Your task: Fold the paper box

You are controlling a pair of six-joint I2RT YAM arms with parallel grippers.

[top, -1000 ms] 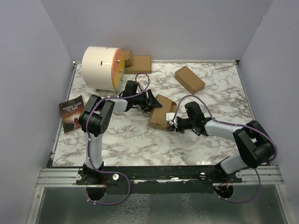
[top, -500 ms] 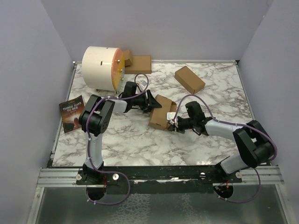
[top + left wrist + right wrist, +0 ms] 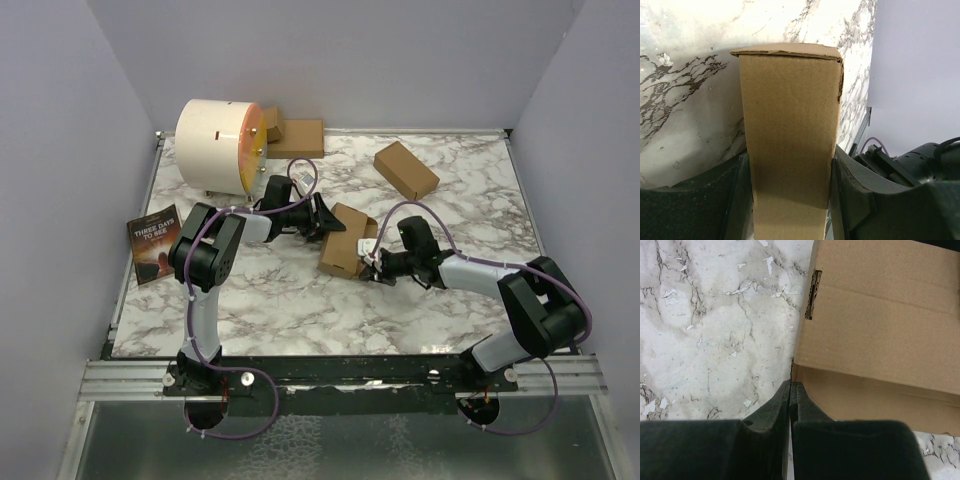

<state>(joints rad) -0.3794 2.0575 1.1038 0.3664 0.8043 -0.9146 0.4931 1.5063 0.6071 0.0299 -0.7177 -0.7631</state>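
Left wrist: left gripper (image 3: pixel 789 170) clamps the box (image 3: pixel 790 100). Right gripper (image 3: pixel 790 390), tips together at its edge, may push hard and twist it loose.

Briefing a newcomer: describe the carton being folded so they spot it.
Go to the middle of the marble table. The paper box is the brown carton there, clamped in the left gripper; the twin carton lies free near the back.

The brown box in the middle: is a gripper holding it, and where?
Yes. The left gripper clamps the paper box across its thickness. The right gripper is shut, tips by a box edge, pinching the thin cardboard.
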